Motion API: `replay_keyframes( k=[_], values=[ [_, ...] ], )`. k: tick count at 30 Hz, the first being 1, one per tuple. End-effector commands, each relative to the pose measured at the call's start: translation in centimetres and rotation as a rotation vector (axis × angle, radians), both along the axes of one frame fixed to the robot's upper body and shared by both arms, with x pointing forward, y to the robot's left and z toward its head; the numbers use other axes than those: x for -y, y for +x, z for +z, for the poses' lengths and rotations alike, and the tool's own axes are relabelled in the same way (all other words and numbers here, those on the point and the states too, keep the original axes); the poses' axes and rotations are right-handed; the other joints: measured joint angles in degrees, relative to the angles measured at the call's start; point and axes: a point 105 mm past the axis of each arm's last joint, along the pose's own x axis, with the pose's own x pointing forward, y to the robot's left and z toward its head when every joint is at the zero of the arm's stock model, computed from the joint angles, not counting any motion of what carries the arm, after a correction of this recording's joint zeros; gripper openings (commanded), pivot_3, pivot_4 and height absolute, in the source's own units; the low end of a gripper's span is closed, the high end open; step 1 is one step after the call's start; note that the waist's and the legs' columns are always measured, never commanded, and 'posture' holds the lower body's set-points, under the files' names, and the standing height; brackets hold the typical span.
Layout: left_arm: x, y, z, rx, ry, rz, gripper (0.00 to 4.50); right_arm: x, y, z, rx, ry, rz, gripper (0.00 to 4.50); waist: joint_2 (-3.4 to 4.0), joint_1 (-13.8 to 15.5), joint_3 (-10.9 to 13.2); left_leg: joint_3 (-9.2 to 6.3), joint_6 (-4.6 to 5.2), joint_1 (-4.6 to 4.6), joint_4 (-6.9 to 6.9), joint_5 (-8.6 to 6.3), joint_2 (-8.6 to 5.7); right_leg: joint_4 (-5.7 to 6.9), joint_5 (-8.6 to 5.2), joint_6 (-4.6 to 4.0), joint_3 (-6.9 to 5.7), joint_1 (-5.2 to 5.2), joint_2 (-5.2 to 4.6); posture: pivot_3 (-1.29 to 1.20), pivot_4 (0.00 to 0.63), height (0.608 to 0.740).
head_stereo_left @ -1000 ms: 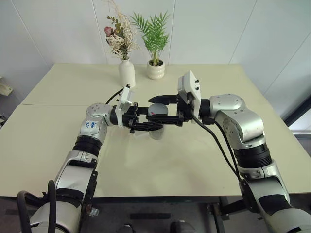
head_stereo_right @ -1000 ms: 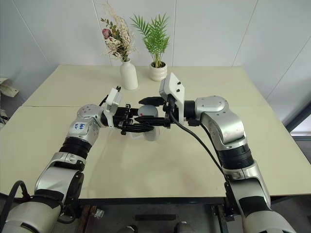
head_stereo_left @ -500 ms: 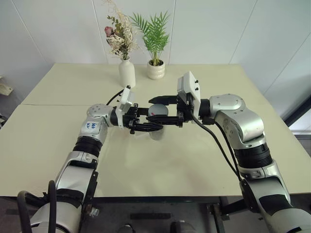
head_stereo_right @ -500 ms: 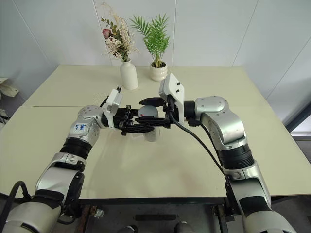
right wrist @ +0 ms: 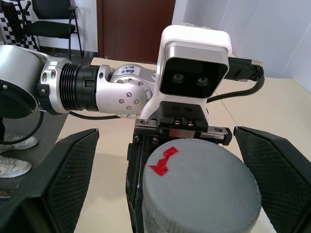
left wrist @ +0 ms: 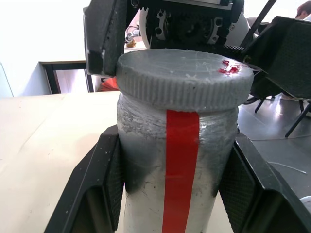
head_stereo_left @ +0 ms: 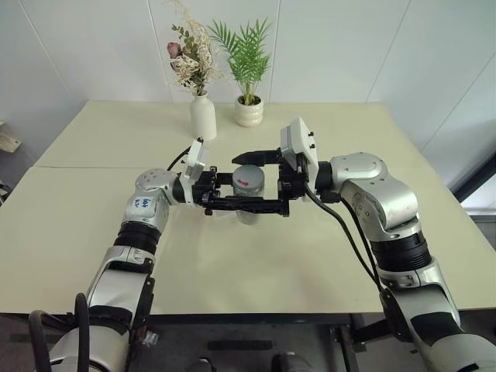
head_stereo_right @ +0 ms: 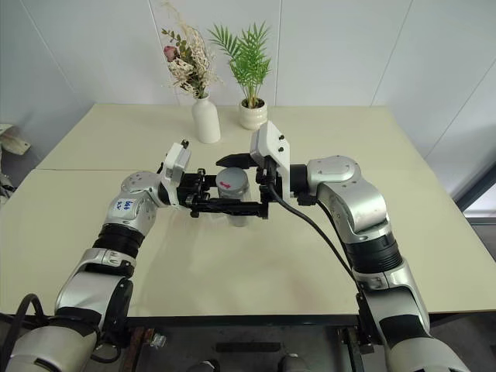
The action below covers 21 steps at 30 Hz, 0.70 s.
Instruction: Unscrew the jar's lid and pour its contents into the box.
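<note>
Both end effectors [head_stereo_left: 232,203] flanking jar [head_stereo_left: 249,186].

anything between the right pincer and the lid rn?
Nothing visible. The right pincer is open, its fingers flanking the lid with a clear gap on one side only. The left pincer clamps the jar lower down, below the lid.

Around the jar [head_stereo_left: 249,189], both sides are blocked by gripper fingers [head_stereo_left: 263,206], while bare table [head_stereo_left: 256,256] lies open in front.
</note>
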Motion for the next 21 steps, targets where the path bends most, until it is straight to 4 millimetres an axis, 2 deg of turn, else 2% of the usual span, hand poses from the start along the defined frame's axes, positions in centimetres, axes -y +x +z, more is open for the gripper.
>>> replay_keyframes(
  k=[1,15,21],
  values=[
    [-0.9,0.8,0.1,-0.038,-0.018,0.067,2.27,-1.9,-4.2,2.0,0.120,0.022,0.237,4.50,0.00,0.0,0.0,0.00,0.00,0.00,0.00,0.00,0.00,0.01,0.00,0.00,0.00,0.00,0.00,0.00,0.150,0.740],
    [-0.7,0.4,0.6,-0.016,-0.024,0.056,2.27,-1.3,-2.3,1.6,0.081,0.003,0.151,4.50,0.01,-0.1,0.0,0.00,0.00,0.01,0.01,0.00,0.00,0.02,0.00,0.00,0.00,0.00,0.00,0.00,0.150,0.740],
    [-0.6,0.2,0.5,-0.011,-0.024,0.050,2.27,-1.2,-1.2,2.2,0.037,0.004,0.115,4.50,0.02,-0.1,0.0,0.00,0.00,0.01,0.02,0.00,0.00,0.06,0.00,0.00,0.01,-0.01,0.01,0.00,0.150,0.740]
  ],
)
